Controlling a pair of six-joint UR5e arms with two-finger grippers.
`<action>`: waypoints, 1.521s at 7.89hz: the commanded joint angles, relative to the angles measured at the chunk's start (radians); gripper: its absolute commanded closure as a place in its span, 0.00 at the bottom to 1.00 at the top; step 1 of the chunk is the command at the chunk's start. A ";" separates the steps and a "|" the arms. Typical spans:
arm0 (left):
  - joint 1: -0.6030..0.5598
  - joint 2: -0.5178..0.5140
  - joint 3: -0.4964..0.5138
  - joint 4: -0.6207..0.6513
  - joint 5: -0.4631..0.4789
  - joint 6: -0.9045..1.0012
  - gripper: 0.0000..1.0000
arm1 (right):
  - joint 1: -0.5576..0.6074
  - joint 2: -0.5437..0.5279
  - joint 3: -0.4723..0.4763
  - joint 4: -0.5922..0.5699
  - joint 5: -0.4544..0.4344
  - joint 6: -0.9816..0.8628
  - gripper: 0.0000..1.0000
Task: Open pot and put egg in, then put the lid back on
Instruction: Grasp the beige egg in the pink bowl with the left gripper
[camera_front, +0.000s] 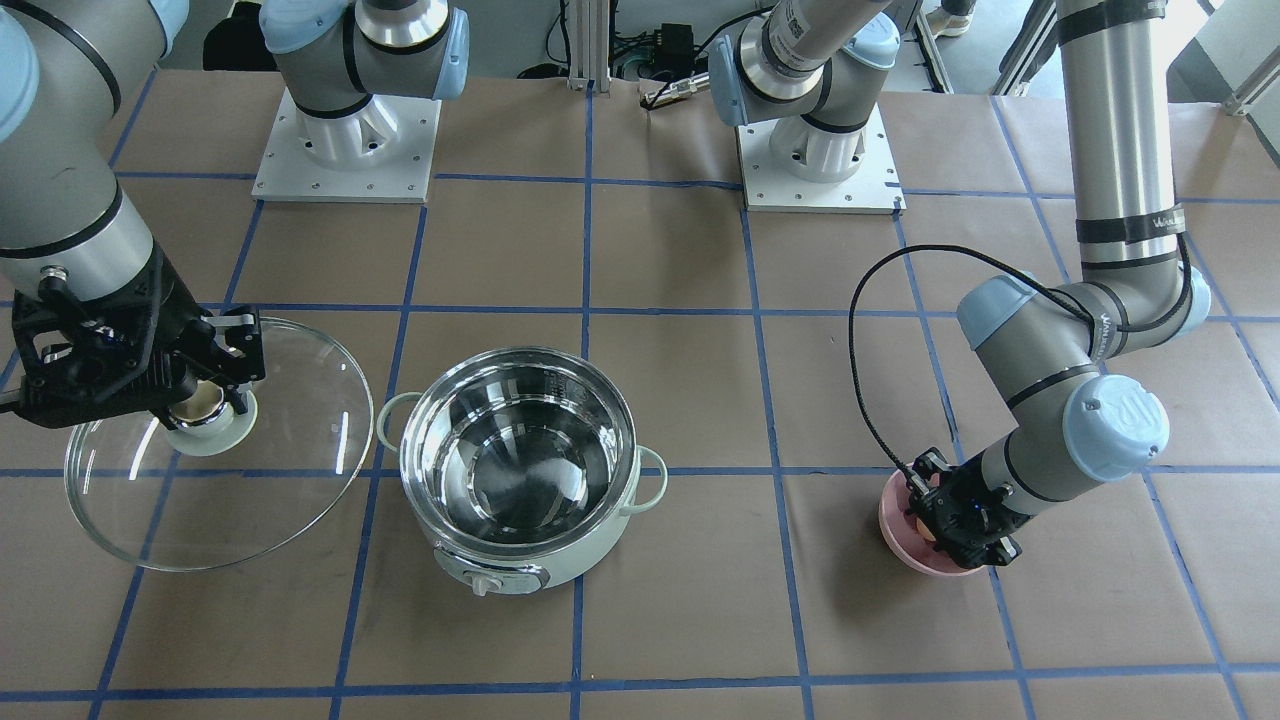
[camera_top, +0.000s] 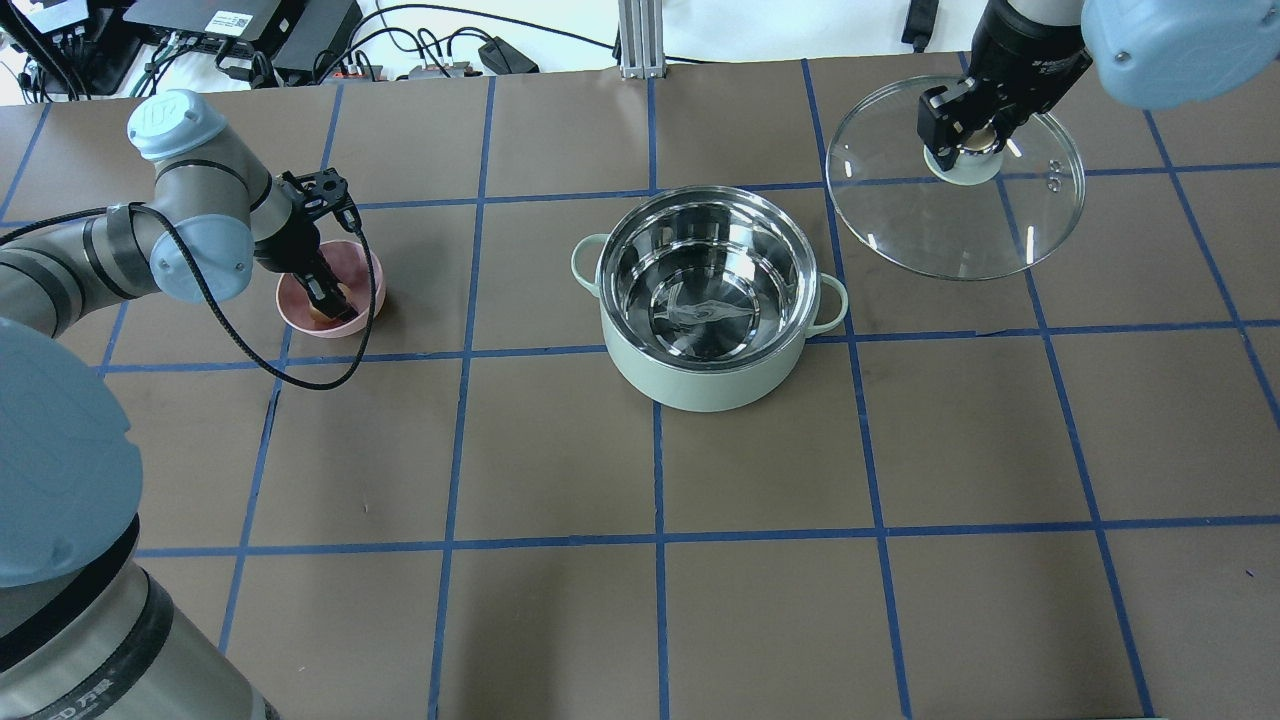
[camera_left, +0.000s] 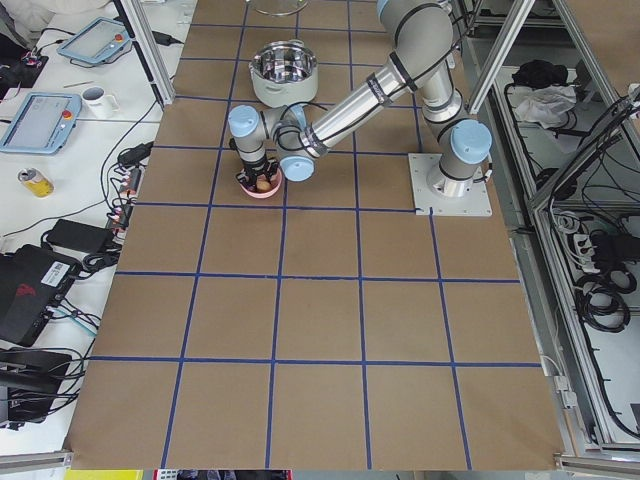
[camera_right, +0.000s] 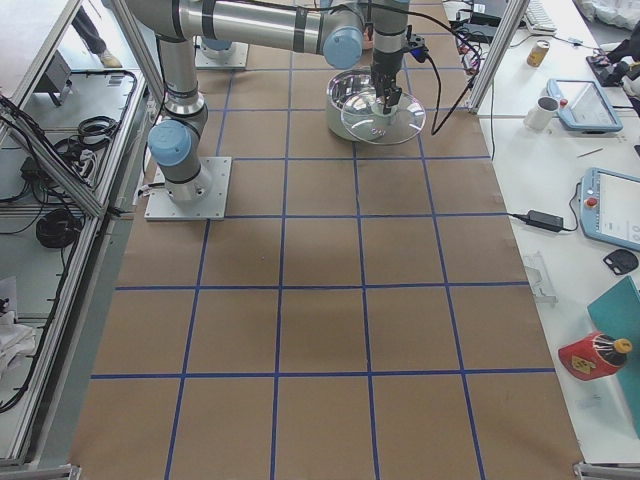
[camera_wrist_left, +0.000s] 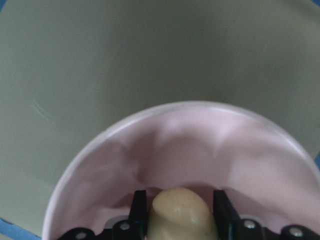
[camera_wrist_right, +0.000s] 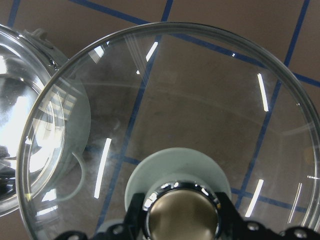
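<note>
Now holds the glass lid (camera_top: 960, 235) by its knob (camera_wrist_right: 181, 212) in the clamped right pincer (camera_top: 965, 140), beside the mint-green pot (camera_top: 700, 385), leaving it open. Straddles the egg (camera_wrist_left: 182, 215) in the pink bowl (camera_wrist_left: 200, 135) with the left pincer (camera_top: 328, 298); cannot tell whether gripped.

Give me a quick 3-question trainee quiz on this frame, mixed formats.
1. True or false: the pot stands open, with nothing inside it.
2. Where is the egg? A: in the pot. B: in the pink bowl, between the fingers of the left tool. C: loose on the table.
3. Fill in: the right tool holds the lid by its ____.

Key: 1 true; 2 B; 3 knob.
</note>
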 joint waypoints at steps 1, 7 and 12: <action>0.000 0.008 0.006 0.002 0.019 -0.043 0.70 | 0.000 0.001 0.000 0.000 -0.002 -0.002 1.00; -0.034 0.148 0.006 -0.003 0.122 -0.194 1.00 | -0.002 -0.001 0.002 0.003 0.002 -0.002 1.00; -0.129 0.245 0.010 -0.018 0.209 -0.491 1.00 | -0.002 -0.001 0.003 0.004 0.001 -0.002 1.00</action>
